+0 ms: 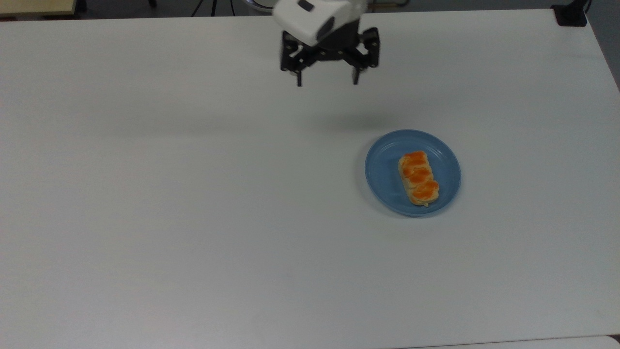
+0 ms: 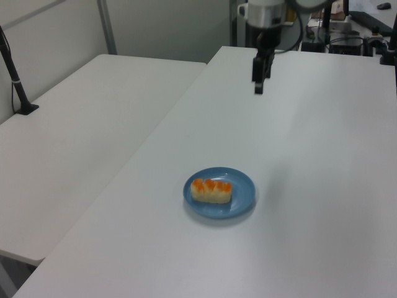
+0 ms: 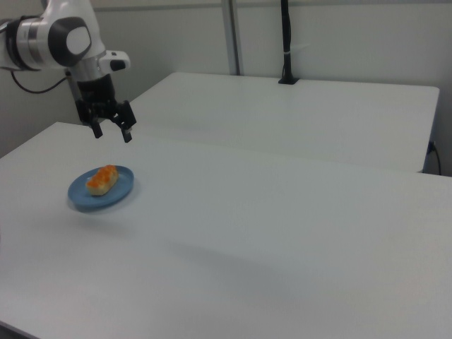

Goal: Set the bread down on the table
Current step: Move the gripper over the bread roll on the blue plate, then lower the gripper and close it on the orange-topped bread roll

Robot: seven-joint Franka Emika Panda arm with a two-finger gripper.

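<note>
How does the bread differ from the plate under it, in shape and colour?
The bread is oblong, while the blue plate is round. The bread is pale tan with orange-brown bumps; the plate is plain blue. The bread is shorter than the plate's width and lies within its rim. Both rest apart from the open gripper.

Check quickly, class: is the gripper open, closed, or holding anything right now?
Gripper: open, empty, in the air above the table; the bread lies on the plate.
</note>
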